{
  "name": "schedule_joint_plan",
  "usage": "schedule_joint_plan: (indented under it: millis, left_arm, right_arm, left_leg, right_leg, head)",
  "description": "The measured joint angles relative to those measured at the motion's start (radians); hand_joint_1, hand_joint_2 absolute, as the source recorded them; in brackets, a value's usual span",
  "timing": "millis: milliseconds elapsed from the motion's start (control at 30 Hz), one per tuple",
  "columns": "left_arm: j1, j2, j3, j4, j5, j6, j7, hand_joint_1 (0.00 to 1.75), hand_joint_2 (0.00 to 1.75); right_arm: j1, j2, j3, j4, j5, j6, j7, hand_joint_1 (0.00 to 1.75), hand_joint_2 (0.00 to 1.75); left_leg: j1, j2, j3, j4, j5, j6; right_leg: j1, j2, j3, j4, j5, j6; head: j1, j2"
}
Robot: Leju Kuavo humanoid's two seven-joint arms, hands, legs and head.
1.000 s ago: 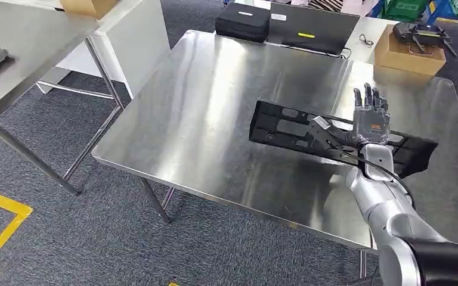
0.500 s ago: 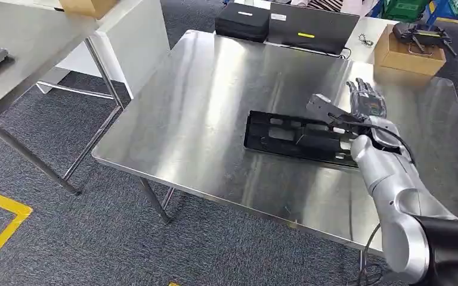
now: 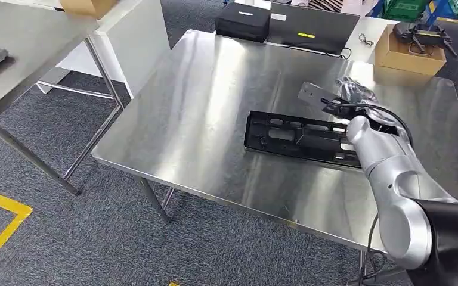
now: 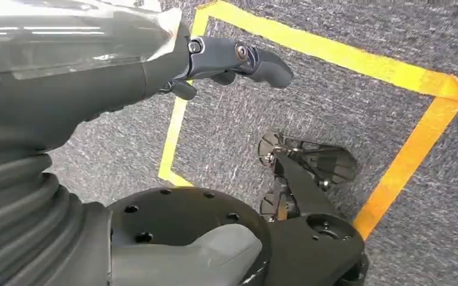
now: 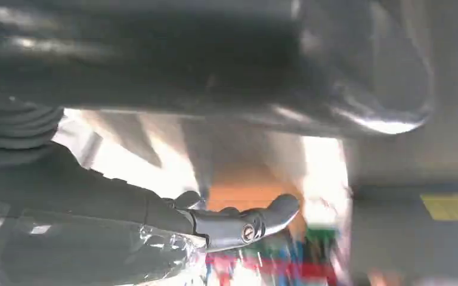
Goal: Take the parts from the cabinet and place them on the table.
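A long black plastic part with several cut-outs lies flat on the steel table, right of its middle. My right hand hovers just beyond the part's far right end, blurred, with nothing in it; its silver arm crosses over that end and hides it. In the right wrist view the thumb sticks out free, and everything behind it is smeared. My left hand hangs beside my body above grey carpet and holds nothing.
At the table's far edge stand a black case, a flat black device and a cardboard box. A second steel table stands at the left. Yellow tape marks the carpet.
One second ago my right hand held the black part tilted above the table. The part now lies flat, and the hand has let go and moved off towards the far side.
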Motion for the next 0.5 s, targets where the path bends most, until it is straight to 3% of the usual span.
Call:
schedule_joint_plan:
  millis: [133,233,267,367,500]
  left_arm:
    - [0.004,-0.013,0.035,0.0,0.006,0.023,-0.035,0.0,1.75]
    - [0.006,-0.019,0.053,0.0,0.007,0.026,-0.044,0.0,1.75]
    - [0.007,-0.021,0.056,0.0,0.007,0.026,-0.045,0.0,0.0]
    - [0.011,-0.022,0.066,0.0,0.008,0.027,-0.045,0.0,0.0]
    - [0.011,-0.026,0.082,0.0,0.012,0.055,-0.013,0.0,0.0]
  right_arm:
    - [0.05,0.035,0.028,-0.061,0.006,-0.284,-0.115,0.0,0.0]
    - [0.099,0.056,0.051,-0.1,0.007,-0.327,-0.126,0.0,0.0]
    - [0.108,0.058,0.056,-0.108,0.007,-0.328,-0.126,0.0,0.0]
    - [0.126,0.064,0.063,-0.131,0.003,-0.352,-0.143,0.0,0.0]
    - [0.231,0.066,0.092,-0.26,-0.034,-0.489,-0.202,0.0,0.0]
  left_leg:
    - [0.0,0.0,0.001,0.0,0.0,0.0]
    - [0.0,-0.001,0.001,0.0,0.0,0.0]
    - [0.0,-0.002,0.001,0.0,0.0,0.0]
    - [0.0,-0.002,0.001,0.0,0.0,0.0]
    - [0.0,-0.003,0.003,0.0,0.0,0.0]
  right_leg:
    - [0.001,0.0,0.0,0.0,0.0,0.0]
    - [0.001,0.0,0.0,0.0,0.0,0.0]
    - [0.001,-0.001,0.0,0.0,0.0,0.0]
    - [0.001,-0.001,0.0,0.0,0.0,0.0]
    - [0.001,-0.001,0.002,-0.002,0.0,0.0]
  head:
    - [0.001,0.0]
    - [0.0,0.0]
    - [0.0,0.0]
    - [0.0,0.0]
    - [0.0,0.0]
